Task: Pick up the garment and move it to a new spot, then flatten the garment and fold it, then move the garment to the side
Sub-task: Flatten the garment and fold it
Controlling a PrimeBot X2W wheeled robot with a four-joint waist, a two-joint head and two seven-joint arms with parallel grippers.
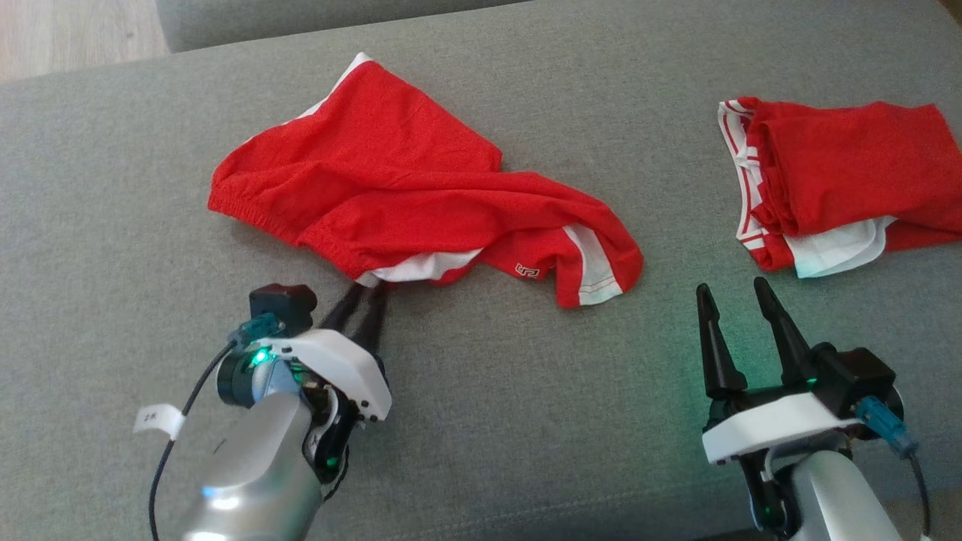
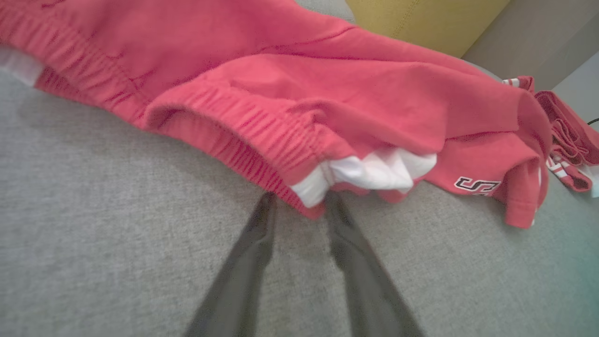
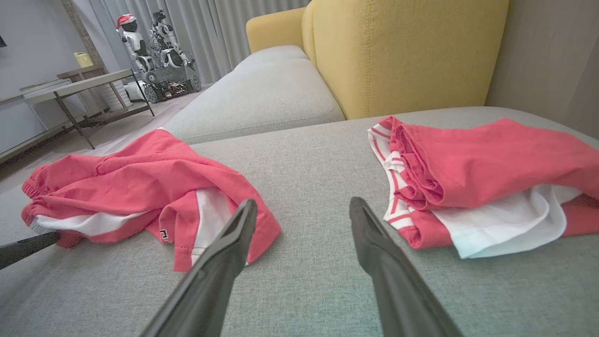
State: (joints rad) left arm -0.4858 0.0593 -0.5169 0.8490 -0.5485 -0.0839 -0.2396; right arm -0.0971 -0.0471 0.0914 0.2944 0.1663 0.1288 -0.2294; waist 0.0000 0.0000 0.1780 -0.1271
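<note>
The garment (image 1: 406, 173), red shorts with white side stripes and an elastic waistband, lies crumpled on the grey couch seat (image 1: 496, 406). My left gripper (image 1: 370, 287) is at its near edge. In the left wrist view the two dark fingers are still apart, with a corner of the waistband (image 2: 309, 201) between the tips of the left gripper (image 2: 302, 199). My right gripper (image 1: 732, 287) stands open over bare cushion, its fingers wide apart and holding nothing (image 3: 303, 203). It sits between the garment (image 3: 140, 187) and a second red garment.
A second red and white garment (image 1: 834, 188), loosely folded, lies at the right of the seat (image 3: 477, 173). A yellow backrest cushion (image 3: 398, 51) stands behind. Beyond the couch are a low table (image 3: 84, 82) and toy robots (image 3: 154, 51) on the floor.
</note>
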